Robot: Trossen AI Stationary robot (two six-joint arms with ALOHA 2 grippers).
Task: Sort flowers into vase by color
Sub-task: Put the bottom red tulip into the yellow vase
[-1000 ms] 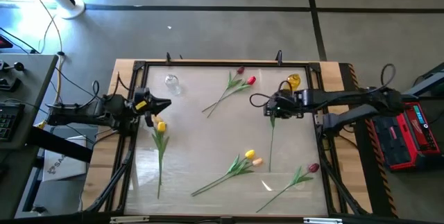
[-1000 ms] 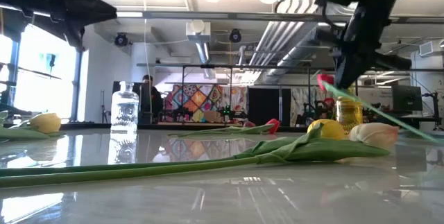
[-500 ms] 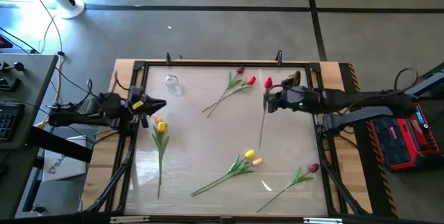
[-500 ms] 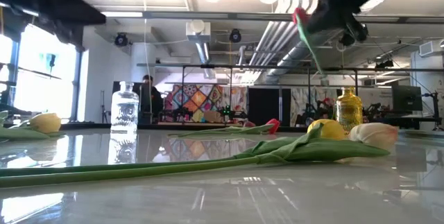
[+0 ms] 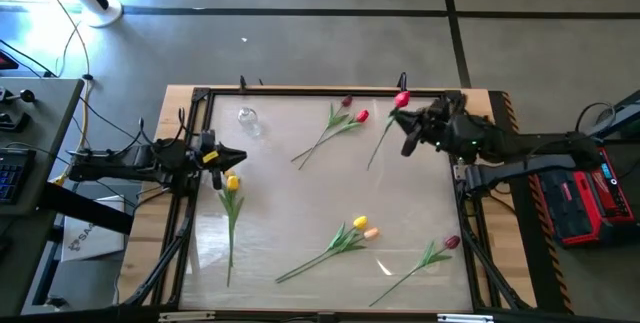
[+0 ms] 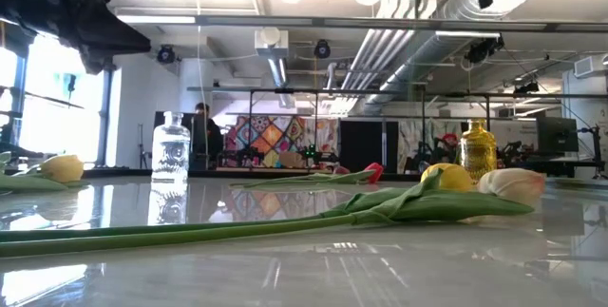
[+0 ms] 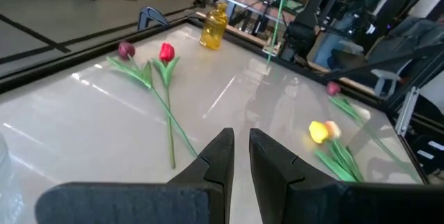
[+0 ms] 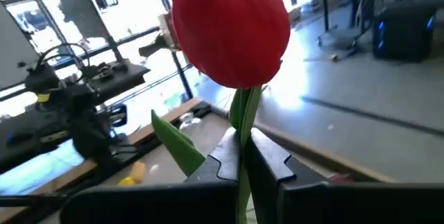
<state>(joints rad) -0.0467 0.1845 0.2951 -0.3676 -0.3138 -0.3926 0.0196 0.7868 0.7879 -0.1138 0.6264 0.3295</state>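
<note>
My right gripper [image 5: 407,125] is high over the table's far right and is shut on a red tulip [image 5: 402,99], whose stem [image 5: 378,150] trails toward the table's middle. My left gripper [image 5: 240,155] hovers at the left edge, shut with nothing between its fingers, just beyond a yellow tulip [image 5: 232,182] lying flat. A clear glass vase [image 5: 247,120] stands far left. A yellow vase [image 7: 213,26] stands far right; in the high view my right arm hides it. My right gripper pinches the red tulip's stem just under the head [image 8: 241,116] between its two fingers [image 8: 223,156]. The fingers point about level and lie across the stem. The tulip is lifted clear of the table, head [image 8: 229,30] beyond the fingers, a leaf [image 8: 177,148] sticking out sideways.
Flat on the table lie a red and maroon pair [image 5: 345,118] at the far middle, a yellow and peach pair [image 5: 358,229] near the front, and a maroon tulip [image 5: 450,243] at the near right. A person stands far behind the table [image 6: 202,131].
My right gripper has risen and drawn back toward the table's far right corner, rolling its wrist from pointing down to about level. The red tulip has gone up with it, clear of the table; its head now points to the far edge, and its stem swung down.
</note>
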